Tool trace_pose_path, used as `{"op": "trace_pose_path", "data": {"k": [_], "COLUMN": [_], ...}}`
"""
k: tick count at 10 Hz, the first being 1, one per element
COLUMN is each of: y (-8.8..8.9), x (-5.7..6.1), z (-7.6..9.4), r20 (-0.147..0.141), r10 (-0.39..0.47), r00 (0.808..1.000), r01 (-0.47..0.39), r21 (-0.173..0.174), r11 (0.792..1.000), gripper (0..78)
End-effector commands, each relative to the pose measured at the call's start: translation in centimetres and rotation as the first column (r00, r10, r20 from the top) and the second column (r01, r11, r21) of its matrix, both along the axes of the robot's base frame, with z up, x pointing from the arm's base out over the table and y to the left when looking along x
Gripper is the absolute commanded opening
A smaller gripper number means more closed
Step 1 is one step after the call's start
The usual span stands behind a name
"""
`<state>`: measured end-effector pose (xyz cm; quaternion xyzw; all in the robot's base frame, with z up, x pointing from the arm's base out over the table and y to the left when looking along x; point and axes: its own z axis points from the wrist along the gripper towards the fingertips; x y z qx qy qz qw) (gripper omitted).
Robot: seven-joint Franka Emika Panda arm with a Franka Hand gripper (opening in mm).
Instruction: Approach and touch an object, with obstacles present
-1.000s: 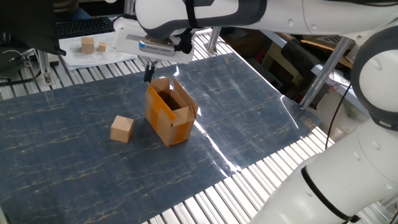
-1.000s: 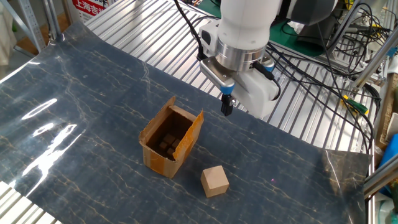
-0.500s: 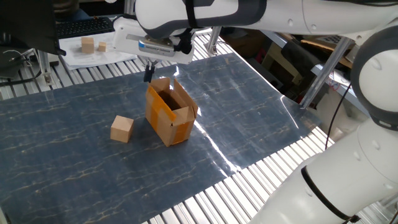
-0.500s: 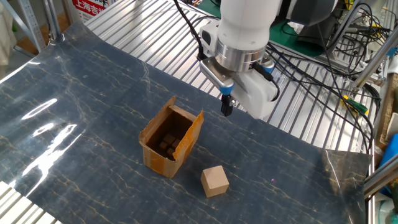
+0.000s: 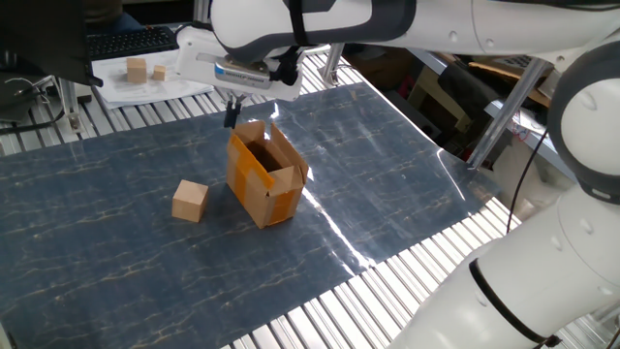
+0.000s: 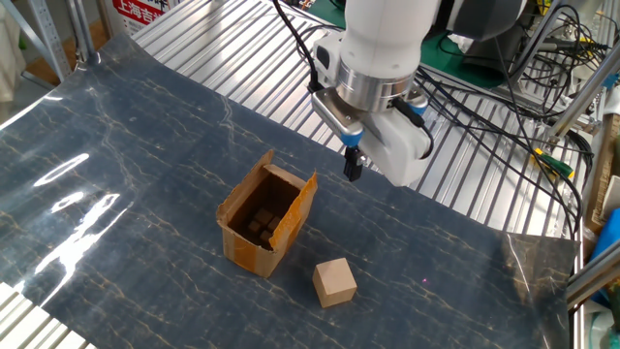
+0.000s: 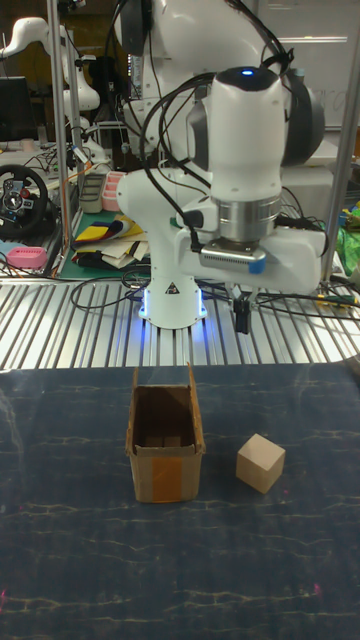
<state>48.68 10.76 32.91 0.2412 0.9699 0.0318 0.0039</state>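
Observation:
The object, a small light-tan wooden cube, rests on the blue mat a short way from the obstacle. That obstacle is an orange-brown cardboard box with raised flaps, open at the top. My gripper hangs above the mat's far edge, behind the box and the cube and touching neither. Its fingers are shut with nothing between them.
The blue marbled mat covers a slatted metal table. Two pale wooden blocks lie on a white sheet at the back, beside a keyboard. The robot's base and cables stand behind the mat.

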Motion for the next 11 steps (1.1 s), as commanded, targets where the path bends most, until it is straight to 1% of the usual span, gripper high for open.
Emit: {"op": "trace_pose_path", "data": {"k": [1, 2, 3, 4, 6, 7, 8, 9, 11], "y": [0.01, 0.01, 0.01, 0.01, 0.01, 0.01, 0.01, 0.01, 0.22], "x": [0.05, 0.05, 0.05, 0.05, 0.05, 0.05, 0.05, 0.05, -0.05], "z": [0.13, 0.13, 0.13, 0.13, 0.13, 0.13, 0.13, 0.13, 0.07], "r20": [0.0, -0.004, -0.014, -0.021, -0.028, -0.027, -0.027, -0.037, -0.041], "r10": [0.016, 0.024, 0.061, 0.079, 0.086, 0.102, 0.103, 0.075, 0.045], "r00": [1.0, 1.0, 0.998, 0.997, 0.996, 0.994, 0.994, 0.997, 0.998], "r01": [-0.016, -0.024, -0.061, -0.079, -0.085, -0.1, -0.101, -0.072, -0.042], "r21": [-0.007, -0.004, 0.005, 0.019, 0.037, 0.061, 0.067, 0.073, 0.074], "r11": [1.0, 1.0, 0.998, 0.997, 0.996, 0.993, 0.993, 0.995, 0.996], "gripper": [0.0, 0.0, 0.0, 0.0, 0.0, 0.0, 0.0, 0.0, 0.0]}}
